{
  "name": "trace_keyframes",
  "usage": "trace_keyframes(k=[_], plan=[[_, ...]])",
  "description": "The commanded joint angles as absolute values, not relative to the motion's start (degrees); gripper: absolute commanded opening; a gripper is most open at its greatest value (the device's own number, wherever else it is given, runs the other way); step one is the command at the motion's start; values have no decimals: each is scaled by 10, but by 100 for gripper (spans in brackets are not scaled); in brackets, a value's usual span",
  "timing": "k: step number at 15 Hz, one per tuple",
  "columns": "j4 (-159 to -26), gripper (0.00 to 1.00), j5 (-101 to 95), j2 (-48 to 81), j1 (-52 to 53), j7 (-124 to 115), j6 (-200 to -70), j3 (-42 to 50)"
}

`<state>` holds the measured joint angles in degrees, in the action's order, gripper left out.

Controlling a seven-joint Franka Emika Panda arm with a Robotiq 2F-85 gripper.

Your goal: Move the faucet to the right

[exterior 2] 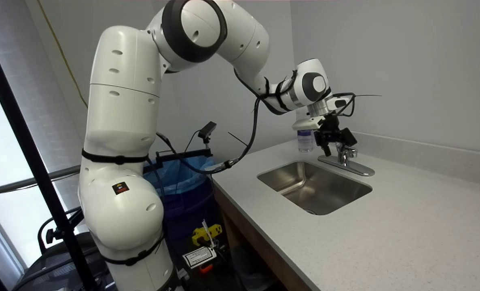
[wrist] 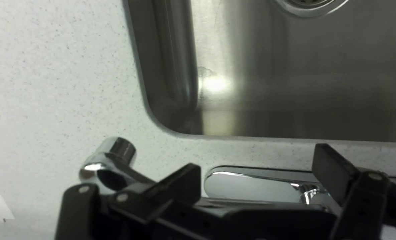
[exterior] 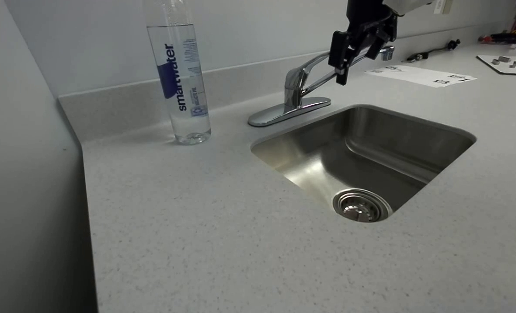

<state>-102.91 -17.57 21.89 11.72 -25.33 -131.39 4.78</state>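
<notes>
The chrome faucet (exterior: 293, 82) stands on its flat oval base plate behind the sink. Its spout runs toward the paper side, beyond the sink's edge. It also shows in an exterior view (exterior 2: 346, 165), partly hidden by the gripper. In the wrist view, the base plate (wrist: 251, 186) shows between the fingers, and the spout's end appears outside the left-hand finger. My black gripper (exterior: 357, 61) is open over the spout and lever; it also shows in an exterior view (exterior 2: 339, 146) and the wrist view (wrist: 256, 163). Whether a finger touches the faucet I cannot tell.
The steel sink (exterior: 301, 161) is recessed in the counter before the faucet. A clear water bottle (exterior: 181, 82) stands beside the faucet's base. A wall and low backsplash (exterior: 236, 89) run behind. Marked paper (exterior: 418, 76) and a black cable (exterior: 436, 51) lie beyond the spout.
</notes>
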Motion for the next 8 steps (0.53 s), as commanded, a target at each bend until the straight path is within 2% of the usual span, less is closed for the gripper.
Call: trace_keyframes(k=[1,8], plan=[[-977,100,-197,254,111,-278,-1299,62],[-928,100,-206,289,118,-307,-1304,78]])
